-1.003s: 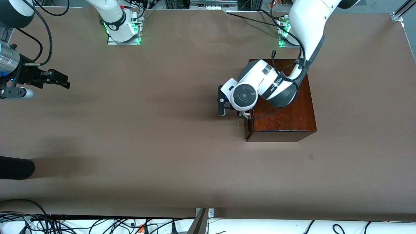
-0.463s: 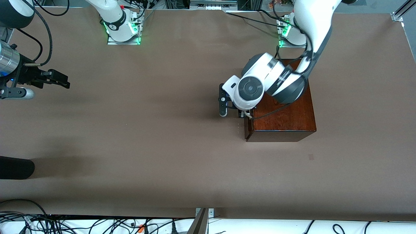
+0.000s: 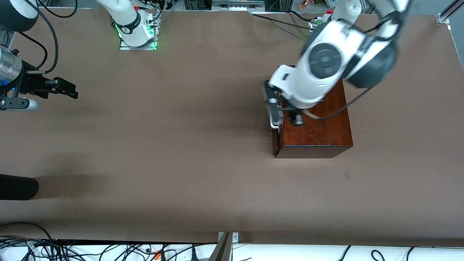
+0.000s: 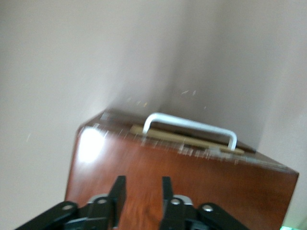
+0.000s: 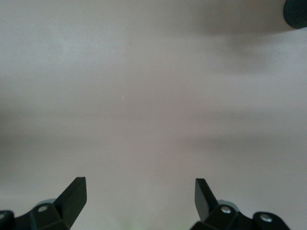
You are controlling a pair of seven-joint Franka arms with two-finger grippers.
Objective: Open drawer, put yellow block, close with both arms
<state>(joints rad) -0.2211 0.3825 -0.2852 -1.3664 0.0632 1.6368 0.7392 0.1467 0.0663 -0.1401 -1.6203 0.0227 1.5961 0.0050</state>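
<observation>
Front view: the brown bench (image 3: 181,145) carries a glossy dark wooden box (image 3: 319,134) toward the left arm's end. The left arm (image 3: 344,58) reaches down from its base and hangs over the box, its wrist blurred. The left tool (image 3: 281,114) is over the box's upper edge on the side that faces the middle of the bench, where the drawer (image 3: 276,139) sits. The drawer looks pushed in, its dark front about flush with the box.

In the left wrist view the left tool (image 4: 140,194) is above the box top (image 4: 182,187), with its two black fingers (image 4: 118,191) a small gap apart and nothing between them. Past the box edge the white handle (image 4: 192,127) of the drawer stands out from the front, and a thin strip of pale wood (image 4: 187,140) shows just beside it. The tool does not touch the handle.

The right arm waits at its own end of the bench. Its tool, the right tool (image 3: 59,88), hangs above bare bench. In the right wrist view the right tool (image 5: 140,196) is spread wide with only bench surface between its fingers (image 5: 74,194).

A dark rounded object (image 3: 18,186) lies at the bench edge toward the right arm's end, nearer the front camera.

The yellow block shows in none of the views.
</observation>
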